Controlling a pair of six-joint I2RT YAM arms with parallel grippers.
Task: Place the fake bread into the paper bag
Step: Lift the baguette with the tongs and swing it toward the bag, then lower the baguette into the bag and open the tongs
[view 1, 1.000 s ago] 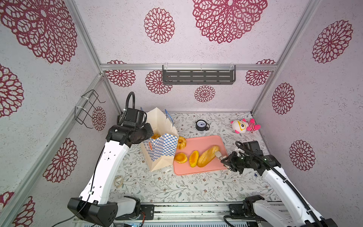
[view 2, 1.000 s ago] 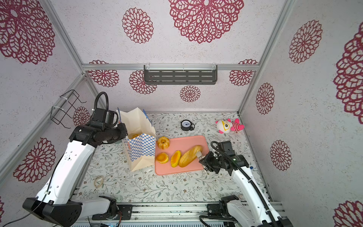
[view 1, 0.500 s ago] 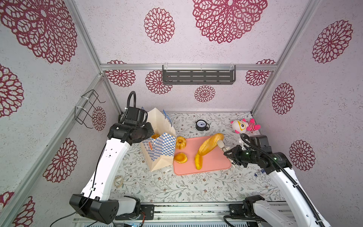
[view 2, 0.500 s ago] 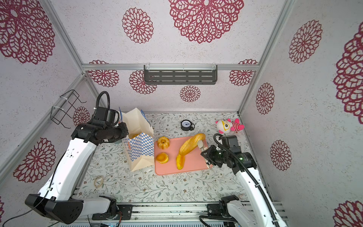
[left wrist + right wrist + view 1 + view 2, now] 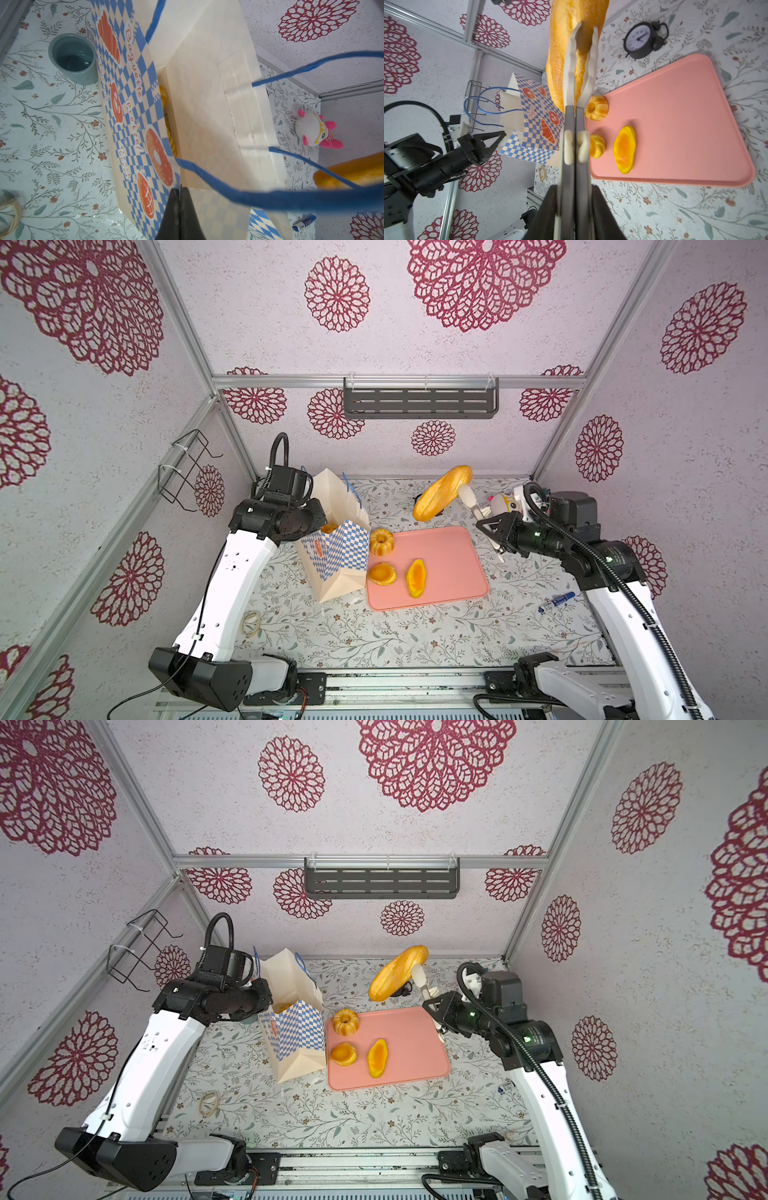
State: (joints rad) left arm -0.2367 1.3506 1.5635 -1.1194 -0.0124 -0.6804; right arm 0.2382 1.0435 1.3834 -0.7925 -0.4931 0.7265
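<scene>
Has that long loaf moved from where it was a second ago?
Yes. The long loaf has left the pink tray and now hangs in the tongs beyond its far edge.

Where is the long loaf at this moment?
In both top views the long loaf is in the air, pinched by white tongs in the right gripper, to the right of the paper bag and higher than the pink tray.

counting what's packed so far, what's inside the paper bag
Golden-yellow fake bread lies inside the paper bag, glimpsed against its checkered wall. The walls cover most of it, so the number of pieces cannot be told.
</scene>
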